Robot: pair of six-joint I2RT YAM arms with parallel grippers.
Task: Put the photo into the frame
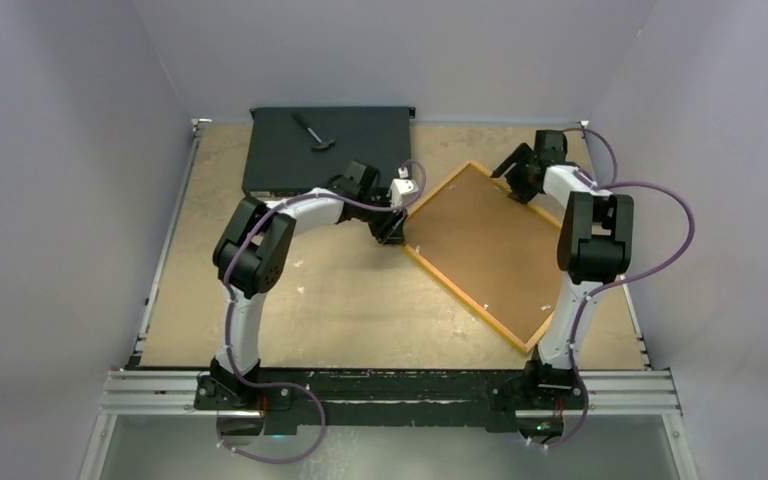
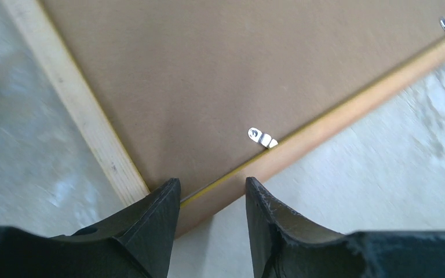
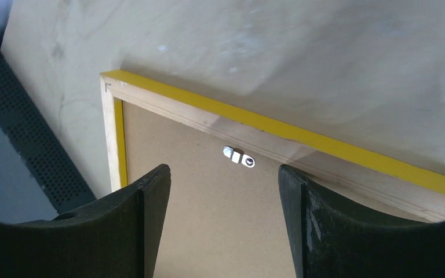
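The frame [image 1: 465, 300] lies face down on the table, its yellow-orange border around the brown backing board [image 1: 490, 245]. The photo is hidden. My left gripper [image 1: 392, 235] is open at the frame's left corner. In the left wrist view its jaws [image 2: 211, 185] stand on either side of the frame's rail [image 2: 347, 113], beside a small metal clip [image 2: 262, 138]. My right gripper [image 1: 513, 190] is open and empty over the frame's far corner. In the right wrist view it [image 3: 223, 174] hovers over the backing board [image 3: 220, 220], near a clip [image 3: 239, 157] and the yellow rail [image 3: 301, 136].
A flat black box [image 1: 325, 150] lies at the back left with a small dark tool [image 1: 312, 132] on it. The box also shows at the left of the right wrist view [image 3: 29, 150]. Grey walls close in three sides of the table.
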